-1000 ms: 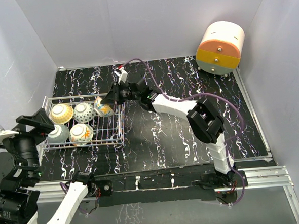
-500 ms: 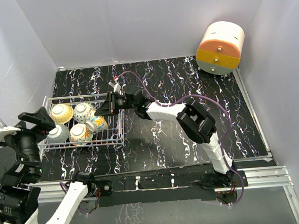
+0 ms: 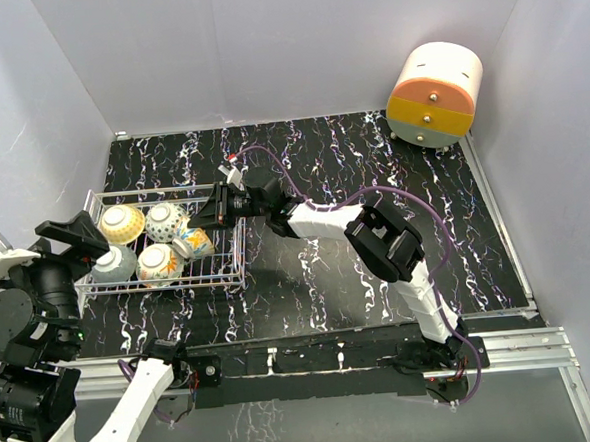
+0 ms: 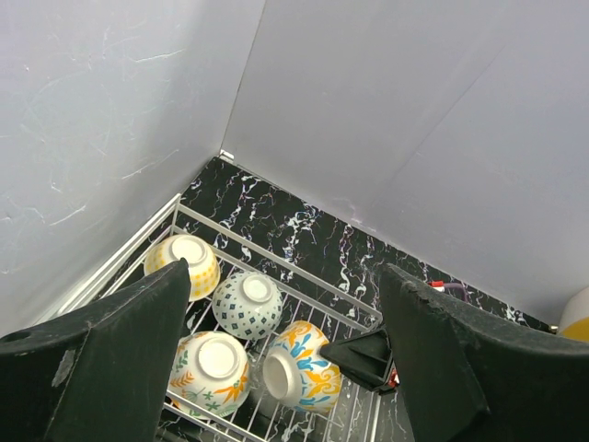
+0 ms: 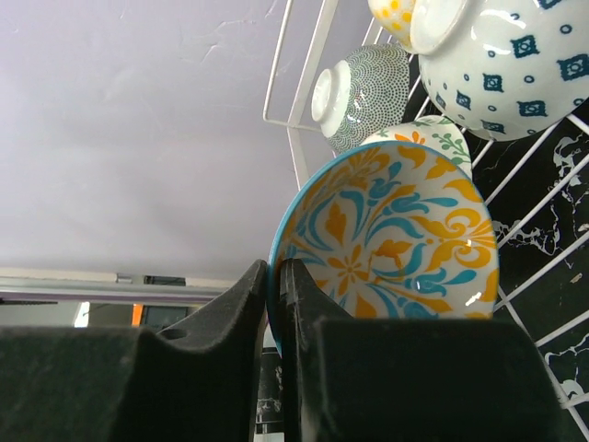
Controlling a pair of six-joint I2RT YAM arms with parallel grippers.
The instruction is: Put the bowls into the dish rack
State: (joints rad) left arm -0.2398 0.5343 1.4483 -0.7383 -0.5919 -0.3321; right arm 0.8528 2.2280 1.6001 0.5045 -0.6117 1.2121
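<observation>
Where the desk shows: a black top point(image 3: 338, 268) with white veining, its right half bare.
Room: pale grey walls point(image 3: 264, 43) on three sides, meeting the desk at its far edge.
Far right corner: an orange-and-cream drawer unit point(image 3: 435, 94), close to both walls.
Near edge: a metal rail point(image 3: 503, 347) under both arm bases.
Dish rack: white wire point(image 3: 239, 254), on the left of the desk, near the left wall.
Far row in the rack: yellow dotted bowl point(image 3: 122, 224) and blue-white bowl point(image 3: 165, 221), side by side, foot rings showing.
Near row: grey bowl point(image 3: 114, 262) and flowered cream bowl point(image 3: 160, 263), also foot up.
Orange-and-teal bowl point(image 5: 396, 249): tipped on its side at the rack's right end, just beside the flowered cream bowl; whether it rests on the wire I cannot tell.
Right pincer point(image 5: 276, 276): closed thin on that bowl's rim, one finger on each side.
Left pincer point(image 4: 285, 269): spread wide, holding nothing, above the rack's near left end.
</observation>
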